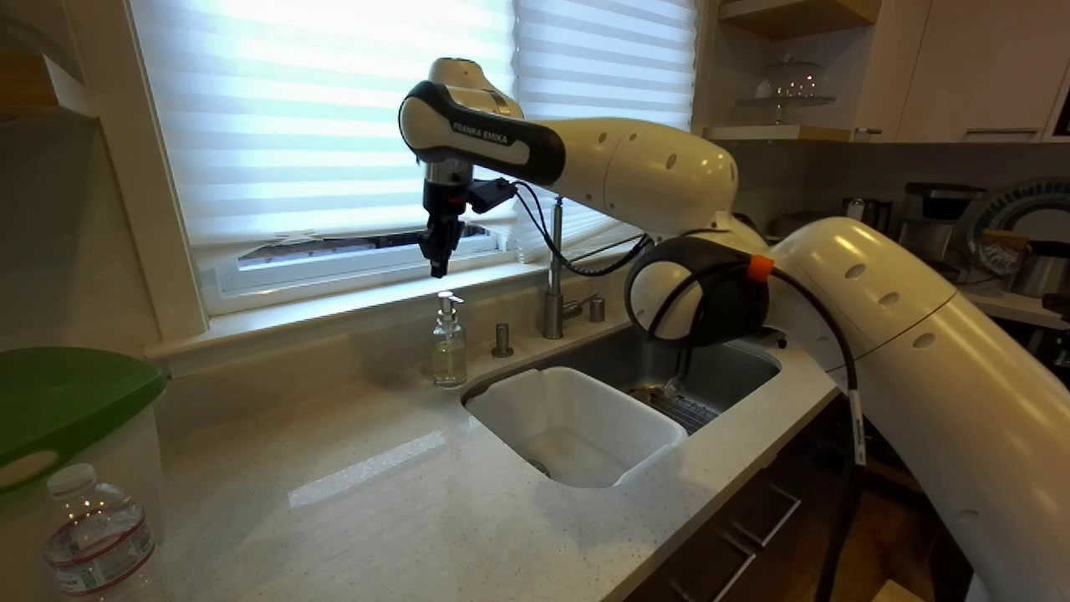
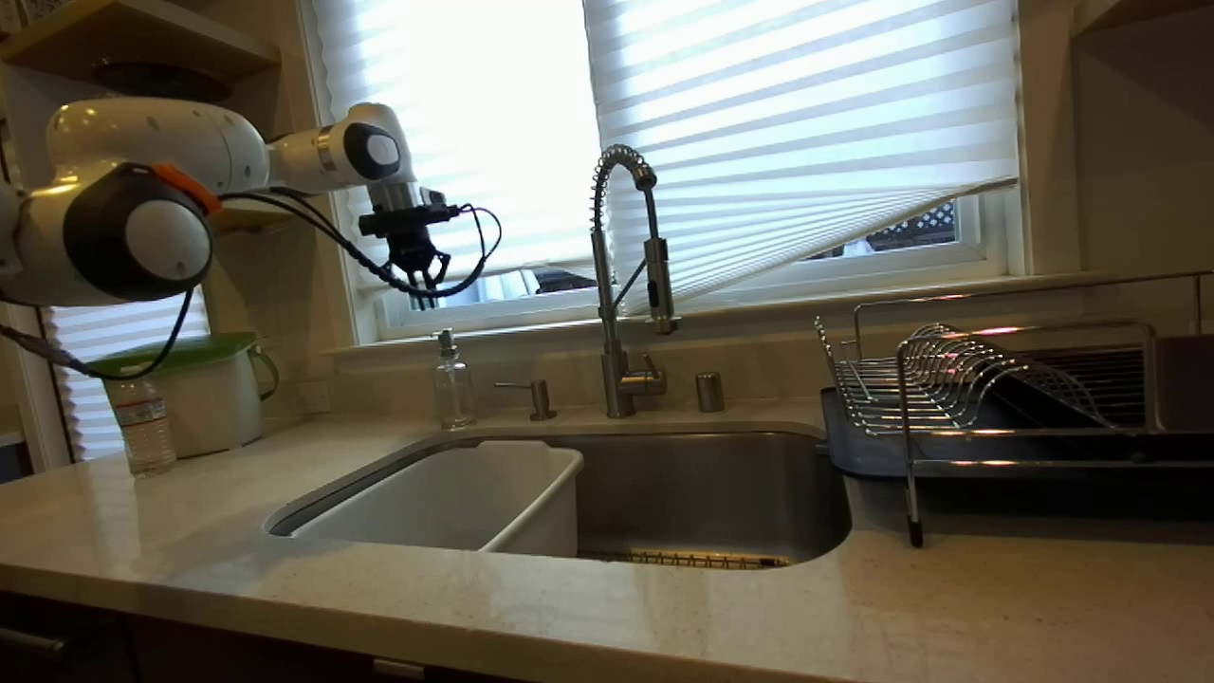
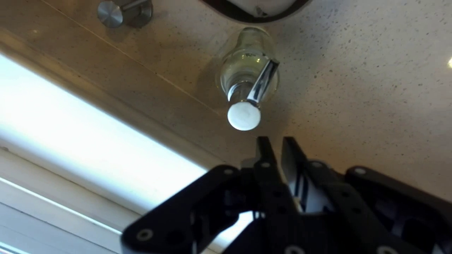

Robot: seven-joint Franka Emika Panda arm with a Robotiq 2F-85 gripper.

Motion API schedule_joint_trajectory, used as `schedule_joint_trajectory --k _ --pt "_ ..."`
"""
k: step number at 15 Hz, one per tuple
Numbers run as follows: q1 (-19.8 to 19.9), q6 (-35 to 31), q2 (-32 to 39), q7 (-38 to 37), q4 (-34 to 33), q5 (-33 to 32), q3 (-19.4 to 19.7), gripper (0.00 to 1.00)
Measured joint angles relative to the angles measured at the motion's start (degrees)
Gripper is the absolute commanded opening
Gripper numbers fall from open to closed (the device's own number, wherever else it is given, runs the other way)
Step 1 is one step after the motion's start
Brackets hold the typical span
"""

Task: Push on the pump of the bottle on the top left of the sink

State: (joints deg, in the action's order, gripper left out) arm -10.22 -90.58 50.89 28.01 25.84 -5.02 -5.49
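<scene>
The slim clear bottle stands upright on the countertop at the sink's back corner, below the window, in both exterior views (image 1: 449, 359) (image 2: 455, 394). Its pump (image 1: 448, 303) has a silvery head and a short nozzle. The wrist view shows the pump's round top (image 3: 244, 115) with the bottle (image 3: 247, 58) behind it. My gripper (image 1: 438, 274) hangs pointing down above the pump, with a small space between them. In the wrist view, the fingertips (image 3: 275, 139) are slightly apart with nothing between them. The sink (image 2: 711, 484) is a steel basin with a white tub (image 2: 427, 493) inside.
A metal faucet (image 2: 612, 370) and a short metal dispenser (image 1: 501, 341) stand beside the bottle. The window sill (image 1: 351, 301) runs behind it. A green-lidded container (image 2: 209, 408) and a water bottle (image 2: 142, 427) stand on the counter. A dish rack (image 2: 1024, 436) is beside the sink.
</scene>
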Motion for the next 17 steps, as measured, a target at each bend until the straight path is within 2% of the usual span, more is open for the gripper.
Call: schedule_joint_trajectory --k 5,7,12,17 --pt "0.07 5.76 -2.15 -1.03 0.08 -0.35 1.37 0.87" --pt "0.55 7.92 -2.66 -1.28 0.08 -0.27 1.40 0.99" --pt "1.74 11.88 -3.10 -3.38 0.11 0.27 1.39 1.00" --pt "2.72 12.29 -3.10 -4.09 0.12 0.52 1.38 1.00"
